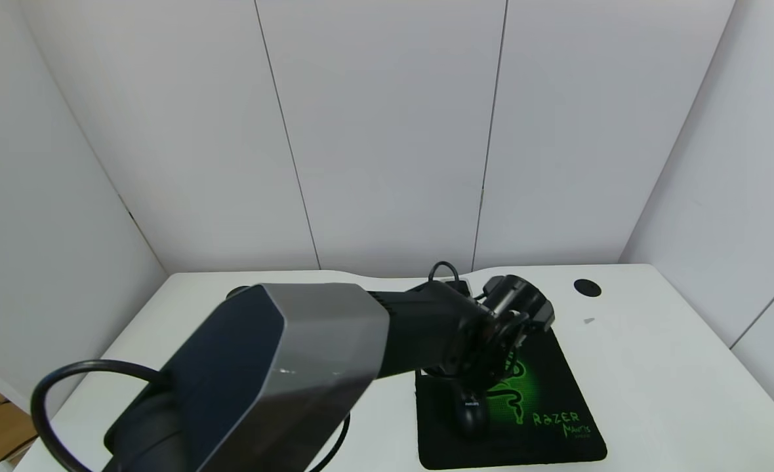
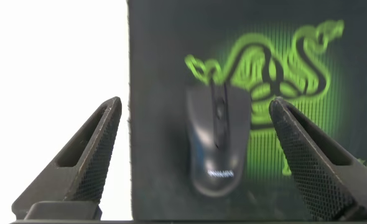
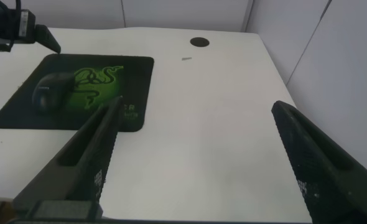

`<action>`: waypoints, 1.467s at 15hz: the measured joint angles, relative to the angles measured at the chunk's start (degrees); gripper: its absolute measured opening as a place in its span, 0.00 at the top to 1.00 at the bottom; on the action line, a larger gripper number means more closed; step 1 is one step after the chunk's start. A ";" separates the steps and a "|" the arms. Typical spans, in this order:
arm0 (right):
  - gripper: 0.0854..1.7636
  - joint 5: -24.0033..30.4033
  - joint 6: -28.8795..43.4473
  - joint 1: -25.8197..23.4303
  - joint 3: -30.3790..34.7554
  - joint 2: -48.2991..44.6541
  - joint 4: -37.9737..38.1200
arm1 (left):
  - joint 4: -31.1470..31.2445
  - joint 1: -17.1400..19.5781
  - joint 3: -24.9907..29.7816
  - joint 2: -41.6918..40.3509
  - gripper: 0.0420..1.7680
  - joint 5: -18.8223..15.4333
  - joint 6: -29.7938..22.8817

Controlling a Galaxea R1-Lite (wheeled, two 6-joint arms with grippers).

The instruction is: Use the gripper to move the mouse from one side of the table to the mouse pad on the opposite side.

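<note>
Mouse (image 2: 216, 138) below open left tool (image 2: 196, 118)

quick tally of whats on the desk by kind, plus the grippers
mouse: 1, lying on the pad
mouse pad: 1
round black grommets: 2, one in the open, one half hidden by the arm
small grey scrap: 1
grippers: 2, left gripper and right gripper, fingers open
total: 7
</note>
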 joint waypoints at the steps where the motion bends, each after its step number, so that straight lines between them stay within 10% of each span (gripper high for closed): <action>1: 0.03 0.00 -0.02 0.00 0.00 0.00 0.00 | -0.11 1.56 0.30 -1.22 0.05 -0.15 1.10; 9: 0.03 0.00 -0.02 0.00 0.00 0.00 0.00 | -14.86 18.65 13.48 -11.24 0.04 -6.19 13.69; 22: 0.03 -0.02 0.00 0.00 0.00 0.00 0.00 | -47.91 53.81 55.08 -39.00 0.03 -31.85 38.71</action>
